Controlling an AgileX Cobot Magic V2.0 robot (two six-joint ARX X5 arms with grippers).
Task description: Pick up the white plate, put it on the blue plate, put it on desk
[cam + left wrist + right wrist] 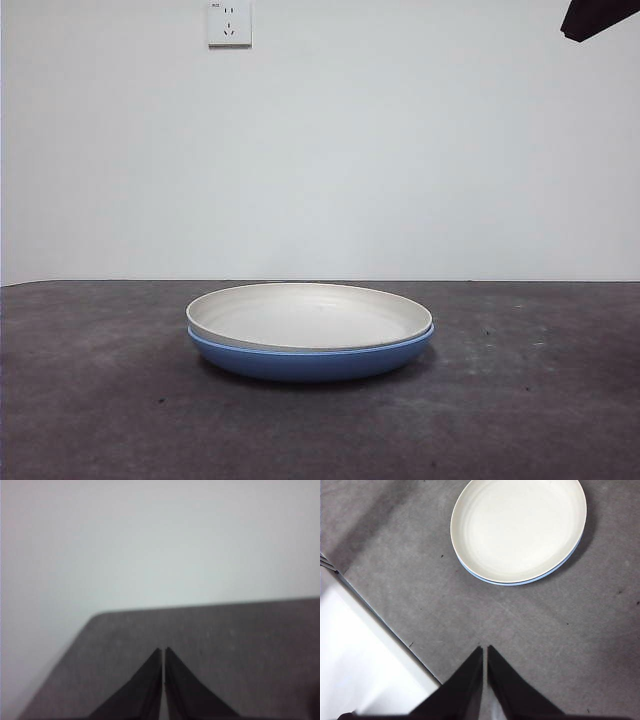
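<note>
The white plate (310,312) rests nested on top of the blue plate (300,362) in the middle of the desk (90,400). The right wrist view looks down on the white plate (517,527), with only a thin blue plate (555,569) edge showing under it. My right gripper (485,649) hovers high above the desk (560,645), away from the plates, shut and empty; its arm shows as a black tip (597,16) at the front view's top right corner. My left gripper (163,651) is shut and empty over a bare stretch of desk (240,630).
A wall socket (229,22) sits on the white wall behind the desk. The desk edge (385,630) runs diagonally near my right gripper, with pale floor beyond it. A rounded desk corner (95,617) lies ahead of my left gripper.
</note>
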